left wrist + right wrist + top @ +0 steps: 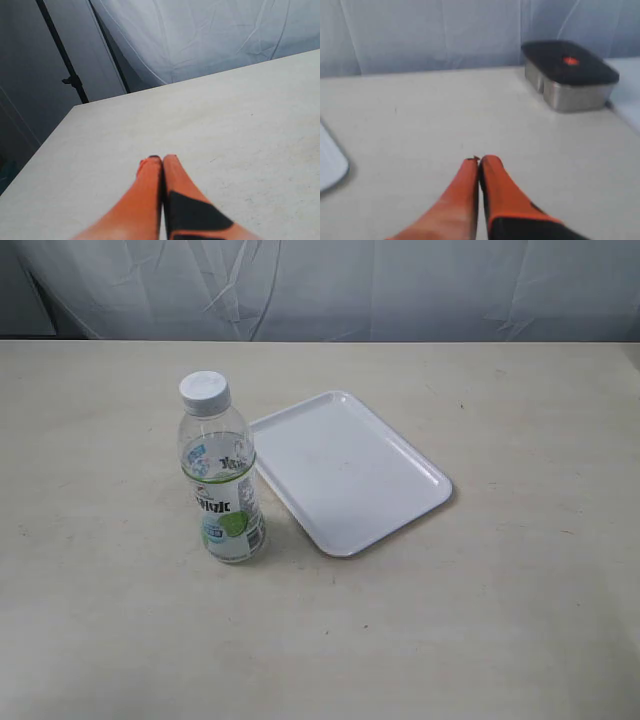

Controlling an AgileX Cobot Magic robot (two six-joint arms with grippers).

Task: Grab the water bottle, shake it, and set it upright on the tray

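Exterior view: the water bottle (222, 475) stands upright on the pale table (100, 620), left of centre, with its white cap on top and its label towards the camera. It stands free. Just to its right lies the tray (350, 465), flat on the table and turned at an angle. One long edge runs close beside the bottle's base — whether the two touch I cannot tell.

In the left wrist view the left gripper (161, 159) has its orange fingers pressed together tip to tip, gripping nothing, over bare table. A black stand pole (64, 62) and a white cloth backdrop (210, 35) lie beyond the table's edge.

In the right wrist view the right gripper (478, 161) is likewise closed and empty. A rounded corner of the tray shows near it, and a metal box with a black lid (567, 75) sits farther off — well apart from the fingers.
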